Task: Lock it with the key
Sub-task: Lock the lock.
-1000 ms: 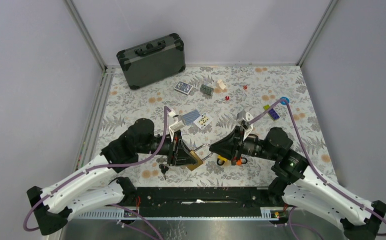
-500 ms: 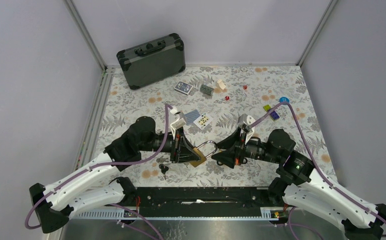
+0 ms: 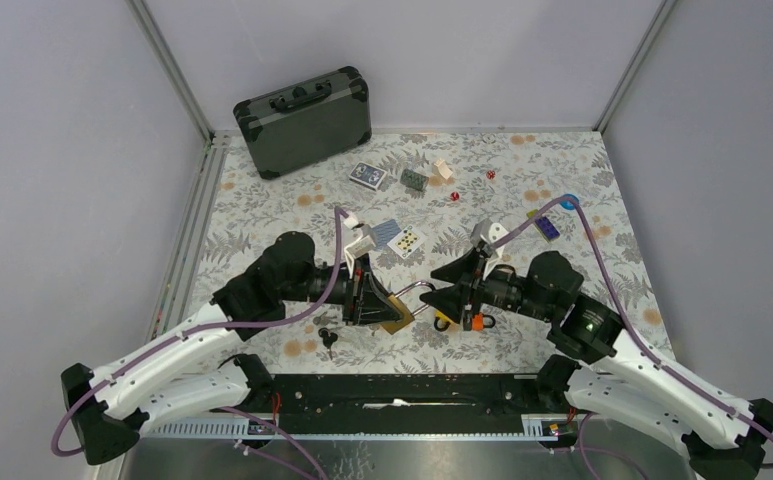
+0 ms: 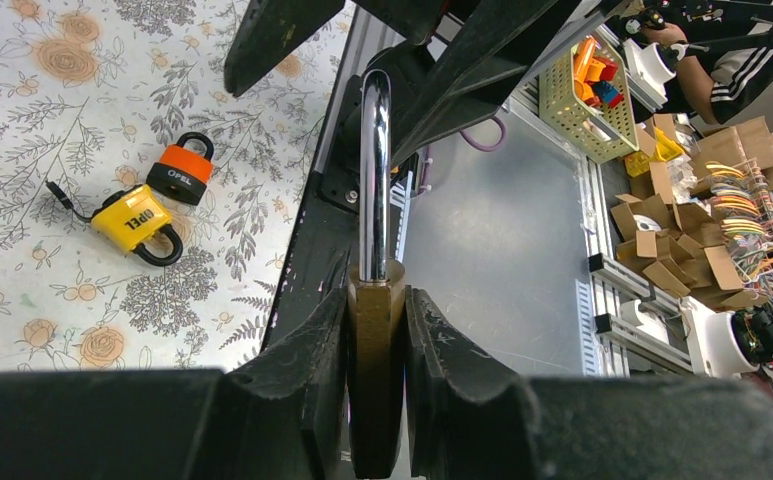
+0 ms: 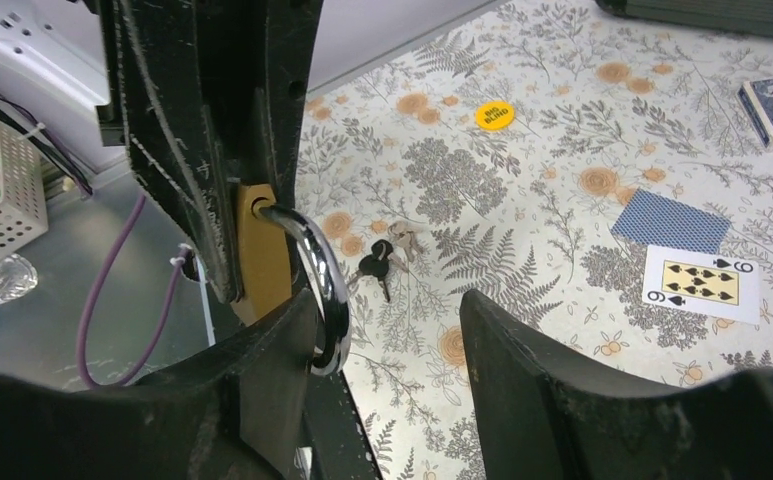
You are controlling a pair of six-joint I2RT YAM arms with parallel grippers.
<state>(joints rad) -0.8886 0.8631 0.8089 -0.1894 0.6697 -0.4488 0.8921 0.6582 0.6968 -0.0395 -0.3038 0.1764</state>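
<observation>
1. The left gripper [image 4: 375,305] is clamped on the body of the brass padlock [image 4: 376,400]. It holds the lock off the table [image 3: 262,220], with the shackle [image 4: 374,170] pointing toward the right arm.
2. The right gripper [image 5: 392,330] stands wide, one finger on each side of the shackle loop, and one finger touches the steel.
3. The keys [image 5: 377,262] lie on the table near its front edge, apart from the lock.
4. A yellow padlock [image 4: 134,218] and an orange padlock [image 4: 180,176] lie together nearby.

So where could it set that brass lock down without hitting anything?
Roomiest is the table between the black case and the left arm. Crowded: the playing cards and dice further back, keys and small padlocks toward the near edge.
</observation>
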